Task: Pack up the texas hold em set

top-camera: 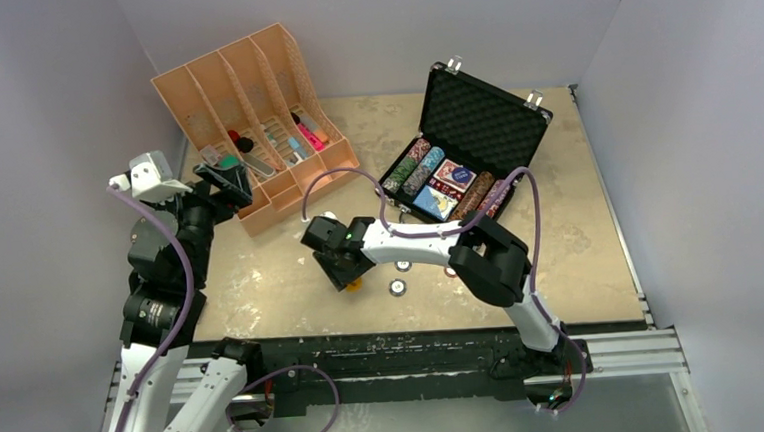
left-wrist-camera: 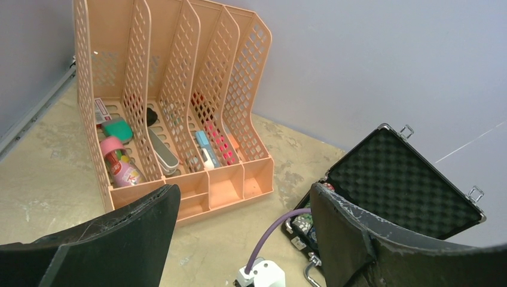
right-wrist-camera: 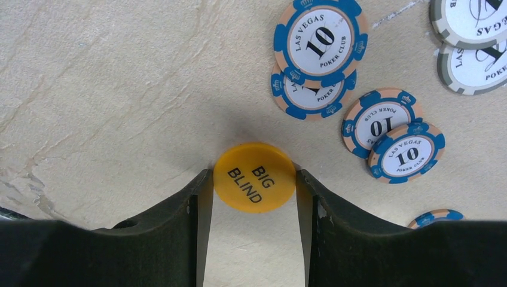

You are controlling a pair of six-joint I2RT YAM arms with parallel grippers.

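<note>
**A:** Where is the briefcase (top-camera: 493, 124), and which way does it face?

**B:** It sits on the far right of the bench (top-camera: 261, 273) with its lid up. Its long side runs on a slant, from far-left to near-right, and the open mouth faces the arms. The lid is lined with black egg-crate foam (left-wrist-camera: 400, 179) and has silver latches on its top edge. In the tray, rows of striped chips (top-camera: 417, 169) lie beside card decks (top-camera: 453, 177).

**A:** And the loose pieces?

**B:** A yellow button (right-wrist-camera: 255, 177), round and smooth, lies flat on the bench near the middle. Its "BIG BLIND" lettering sits at a tilt. The right pincer (right-wrist-camera: 254, 182) pinches it, one dark finger against each edge.

**A:** What's around it?

**B:** Blue chips (right-wrist-camera: 320, 39) marked "10" lie just beyond it, some overlapping. Grey chips (right-wrist-camera: 472, 24) are further off at the corner. None of them are between the fingers.

**A:** Does anything stand between it and the case?

**B:** The right arm's purple cable (top-camera: 534, 227) loops across the front of the tray.

**A:** And the left side?

**B:** The left pincer (left-wrist-camera: 242, 200) is spread wide, holding nothing, raised near the orange organiser (top-camera: 252, 114). That is perforated plastic with slanted dividers and small stationery in its slots.
</note>
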